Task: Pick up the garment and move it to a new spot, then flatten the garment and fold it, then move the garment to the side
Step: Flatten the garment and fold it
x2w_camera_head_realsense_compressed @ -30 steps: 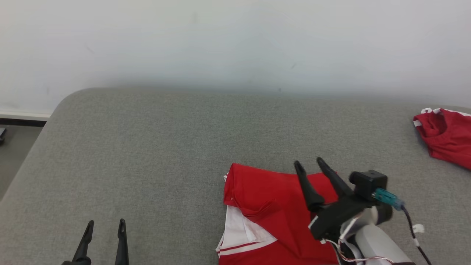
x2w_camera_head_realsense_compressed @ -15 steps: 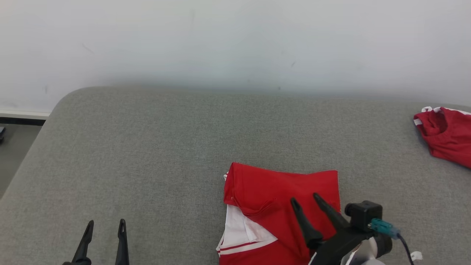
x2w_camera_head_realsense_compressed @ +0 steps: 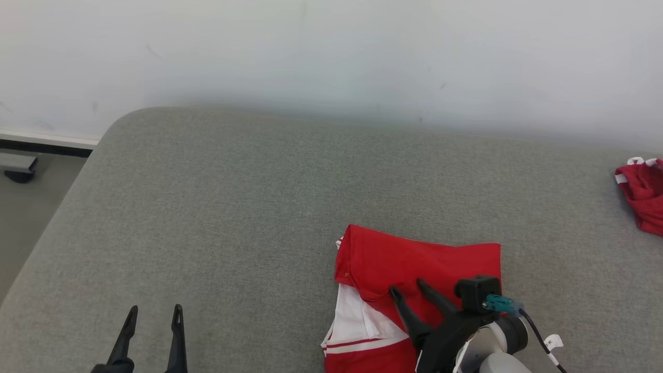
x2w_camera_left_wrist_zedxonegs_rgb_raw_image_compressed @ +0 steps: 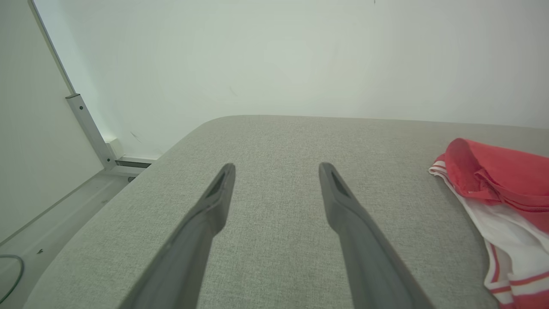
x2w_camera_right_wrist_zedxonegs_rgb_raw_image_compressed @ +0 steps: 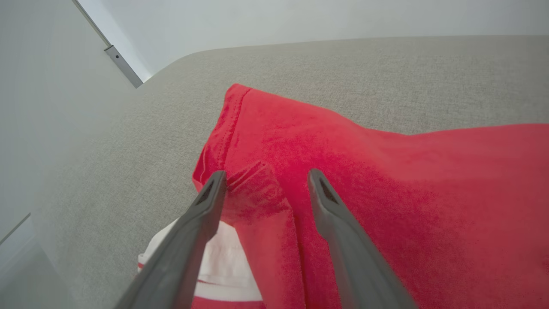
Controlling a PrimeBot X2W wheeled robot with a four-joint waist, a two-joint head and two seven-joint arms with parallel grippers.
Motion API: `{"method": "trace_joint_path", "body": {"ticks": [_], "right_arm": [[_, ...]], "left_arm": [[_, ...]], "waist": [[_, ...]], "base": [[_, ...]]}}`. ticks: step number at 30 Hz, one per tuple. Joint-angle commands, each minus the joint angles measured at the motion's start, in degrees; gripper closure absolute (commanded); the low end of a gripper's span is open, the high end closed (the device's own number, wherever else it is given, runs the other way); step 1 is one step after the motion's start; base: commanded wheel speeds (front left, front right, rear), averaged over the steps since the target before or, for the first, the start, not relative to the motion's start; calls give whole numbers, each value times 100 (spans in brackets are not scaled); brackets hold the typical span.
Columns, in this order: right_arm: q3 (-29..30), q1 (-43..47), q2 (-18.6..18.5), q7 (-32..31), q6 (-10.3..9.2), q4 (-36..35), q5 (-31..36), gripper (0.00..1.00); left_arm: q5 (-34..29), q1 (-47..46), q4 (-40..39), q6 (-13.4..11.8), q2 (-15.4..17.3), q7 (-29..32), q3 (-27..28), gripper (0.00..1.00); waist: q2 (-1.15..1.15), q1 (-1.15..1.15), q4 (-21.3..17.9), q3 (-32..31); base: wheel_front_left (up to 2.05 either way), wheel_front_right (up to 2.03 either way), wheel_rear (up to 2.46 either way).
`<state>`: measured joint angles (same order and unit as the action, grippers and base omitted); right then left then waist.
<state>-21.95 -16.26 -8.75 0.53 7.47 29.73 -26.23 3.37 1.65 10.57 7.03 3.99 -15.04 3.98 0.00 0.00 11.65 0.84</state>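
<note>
The garment (x2w_camera_head_realsense_compressed: 414, 256) is red with white striped trim and lies folded on the grey padded surface (x2w_camera_head_realsense_compressed: 233, 207), near its front edge right of centre. My right gripper (x2w_camera_head_realsense_compressed: 407, 286) hovers open over the garment's left half, fingers pointing away from me. In the right wrist view the right gripper (x2w_camera_right_wrist_zedxonegs_rgb_raw_image_compressed: 266, 173) straddles a small raised crease of the red garment (x2w_camera_right_wrist_zedxonegs_rgb_raw_image_compressed: 386, 171), with nothing clamped. My left gripper (x2w_camera_head_realsense_compressed: 156, 309) stands open at the lower left over bare surface. In the left wrist view the left gripper (x2w_camera_left_wrist_zedxonegs_rgb_raw_image_compressed: 276, 167) is empty and the garment (x2w_camera_left_wrist_zedxonegs_rgb_raw_image_compressed: 493, 171) lies to its right.
A second crumpled red cloth (x2w_camera_head_realsense_compressed: 642, 194) lies at the surface's far right edge. A pale wall (x2w_camera_head_realsense_compressed: 331, 52) runs behind. The surface's rounded left corner drops to the floor (x2w_camera_head_realsense_compressed: 26, 217), where a dark caster (x2w_camera_head_realsense_compressed: 18, 173) stands.
The right gripper has drawn back toward the near edge, from the garment's far edge to over its middle-left. The head camera has shifted, sliding the whole picture right. The left gripper is unchanged.
</note>
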Motion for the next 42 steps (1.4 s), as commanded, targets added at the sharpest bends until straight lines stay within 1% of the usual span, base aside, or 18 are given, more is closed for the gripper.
{"method": "trace_joint_path", "body": {"ticks": [1, 6, 11, 15, 17, 18, 19, 20, 21, 26, 28, 31, 33, 37, 42], "right_arm": [[-80, -87, 31, 56, -1, 128, -82, 100], [-400, -145, 52, 304, -1, 225, -289, 100], [-764, 41, 92, 439, -1, -2, -479, 100], [-1058, 289, 196, 413, -1, -233, -614, 100], [-1098, 361, 229, 425, -1, -261, -663, 100], [-1110, 385, 252, 447, -1, -246, -684, 98], [-1132, 397, 291, 483, -1, -237, -705, 73], [-1151, 414, 329, 504, -1, -202, -758, 5], [-1168, 424, 344, 488, -1, -141, -799, 0], [-1250, 323, 362, 587, -1, -29, -858, 0], [-1272, 289, 313, 700, -1, -51, -901, 0], [-1140, 258, 228, 965, -1, -143, -980, 0], [-963, 252, 165, 1139, -1, -230, -999, 0], [-428, 339, 53, 1347, -1, -450, -958, 0], [360, 553, -26, 1451, -1, -901, -565, 0]], "left_arm": [[-4, -24, -18, -40, -11, -18, -8, 0], [22, 34, 1, -41, -15, -18, 30, 0], [60, 48, 69, -26, 4, -18, 71, 0], [37, 71, 20, -53, -25, -18, 16, 0], [87, 32, 60, -49, -15, -17, 34, 0], [97, 2, 76, -39, -7, -18, 31, 0], [102, -20, 90, -30, 3, -18, 30, 0], [112, -33, 103, -22, 13, -18, 33, 0], [110, -44, 109, -18, 13, -18, 23, 0], [106, -54, 139, -13, 49, -18, 21, 0], [110, -27, 152, -8, 68, -18, 39, 0], [80, 32, 156, -10, 86, -18, 52, 0], [59, 69, 140, -17, 91, -18, 64, 0], [-2, 138, 23, -44, 82, -18, 35, 0], [-14, 154, -42, -73, 105, -18, 62, 0]], "waist": [[0, 0, 77, 14], [0, 0, 115, -33], [0, 0, 95, -75], [0, 0, 75, -78], [0, 0, 58, -54], [0, 0, 49, -44], [0, 0, 40, -33], [0, 0, 27, -24], [0, 0, 20, -19], [0, 0, -18, -32], [0, 0, -61, -59], [0, 0, -151, -128], [0, 0, -228, -177], [0, 0, -379, -229], [0, 0, -609, -259]], "base": [[0, 0, 0], [0, 0, 0], [0, 0, 0], [0, 0, 0], [0, 0, 0], [0, 0, 0], [0, 0, 0], [0, 0, 0], [0, 0, 0], [0, 0, 0], [0, 0, 0], [0, 0, 0], [0, 0, 0], [0, 0, 0], [0, 0, 0]]}}
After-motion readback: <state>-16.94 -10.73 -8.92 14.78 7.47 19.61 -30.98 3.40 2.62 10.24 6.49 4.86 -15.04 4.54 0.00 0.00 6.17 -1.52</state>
